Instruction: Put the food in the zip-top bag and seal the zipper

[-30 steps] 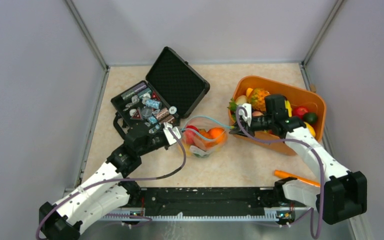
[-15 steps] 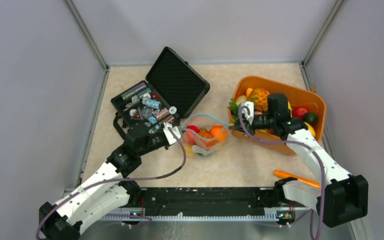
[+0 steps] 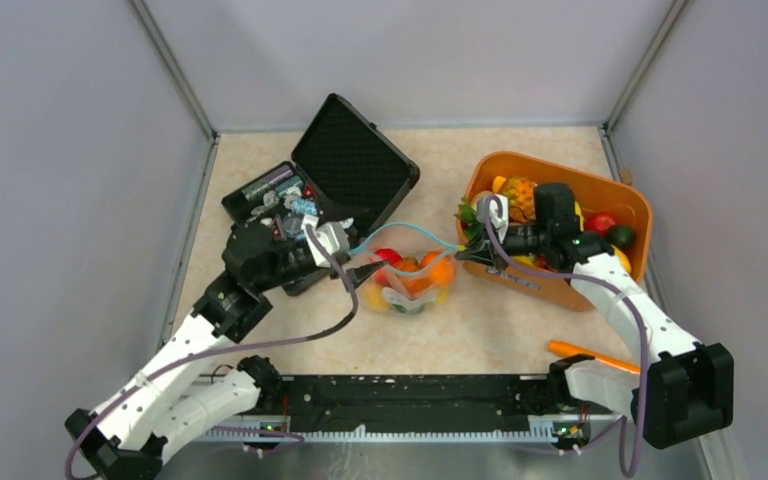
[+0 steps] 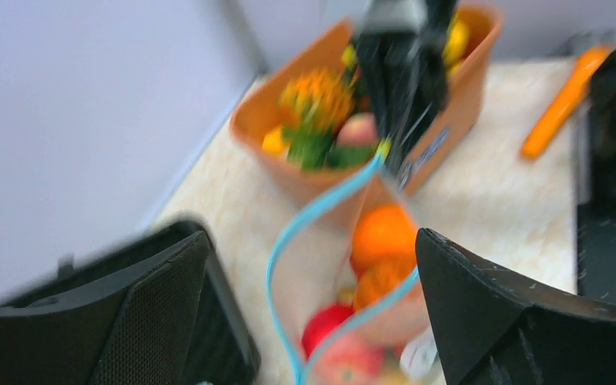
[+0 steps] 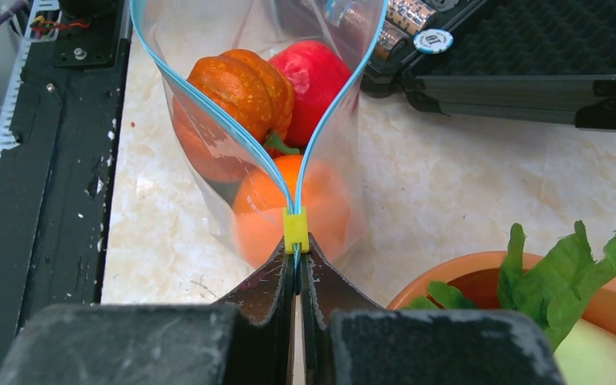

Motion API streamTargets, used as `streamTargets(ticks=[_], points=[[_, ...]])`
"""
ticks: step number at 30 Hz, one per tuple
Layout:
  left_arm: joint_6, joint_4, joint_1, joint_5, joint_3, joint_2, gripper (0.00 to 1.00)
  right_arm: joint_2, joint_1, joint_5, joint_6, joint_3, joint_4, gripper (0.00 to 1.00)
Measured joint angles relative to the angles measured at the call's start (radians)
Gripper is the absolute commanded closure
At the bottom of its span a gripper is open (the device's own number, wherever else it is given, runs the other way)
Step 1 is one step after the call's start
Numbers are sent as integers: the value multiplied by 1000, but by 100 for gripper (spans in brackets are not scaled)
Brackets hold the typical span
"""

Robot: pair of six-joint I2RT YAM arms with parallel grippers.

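My right tool (image 5: 295, 258) is clamped on the zipper (image 5: 291, 200) at one end of the bag (image 5: 208, 204). My left tool (image 4: 313, 309) stands wide apart at the other end.

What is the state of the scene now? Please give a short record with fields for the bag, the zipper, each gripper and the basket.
zip-top bag: mouth open, food inside
zipper: not sealed, its two strands spread apart
left gripper: open, bag edge below its fingers, not clamped
right gripper: shut on the zipper at its end
orange basket: holds further food
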Motion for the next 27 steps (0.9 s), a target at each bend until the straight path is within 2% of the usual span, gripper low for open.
streamTargets(ticks=[3, 5, 8, 10, 15, 23, 27], points=[[-43, 33, -12, 149, 145, 106, 15, -5, 0, -5, 23, 0, 17, 100], [-40, 43, -47, 212, 212, 176, 15, -11, 0, -8, 32, 0, 25, 100], [26, 11, -124, 254, 280, 295, 21, -19, 1, -11, 41, -1, 36, 100], [65, -25, -154, 277, 306, 382, 29, -27, 1, -13, 45, -2, 41, 100], [101, -86, -162, 310, 315, 538, 38, -63, 5, -21, 53, -17, 54, 100], [35, 3, -166, 319, 346, 620, 40, -75, 14, -18, 57, -21, 61, 100], [1, 60, -177, 315, 346, 629, 56, -75, 20, -11, 56, -21, 60, 100]])
